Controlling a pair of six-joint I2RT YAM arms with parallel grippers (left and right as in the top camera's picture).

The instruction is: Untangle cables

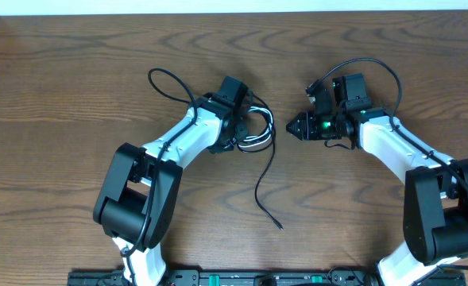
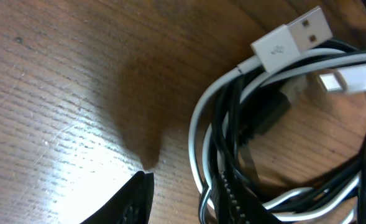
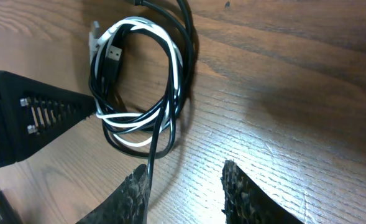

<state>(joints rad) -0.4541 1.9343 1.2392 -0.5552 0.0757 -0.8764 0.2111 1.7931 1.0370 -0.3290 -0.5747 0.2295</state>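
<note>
The black and white cables lie coiled together in one small bundle on the wooden table, between my two grippers. A loose black tail runs from the bundle toward the front and ends in a small plug. My left gripper is at the bundle's left side. In the left wrist view the left gripper stands open; its right finger lies among the strands, near the white USB plug. My right gripper is open just short of the coil, with the black tail clear of its fingers.
Thick black arm wires loop out behind each wrist. The left gripper's ribbed finger points at the coil from the left. The table's far edge meets a pale wall. A black rail runs along the front.
</note>
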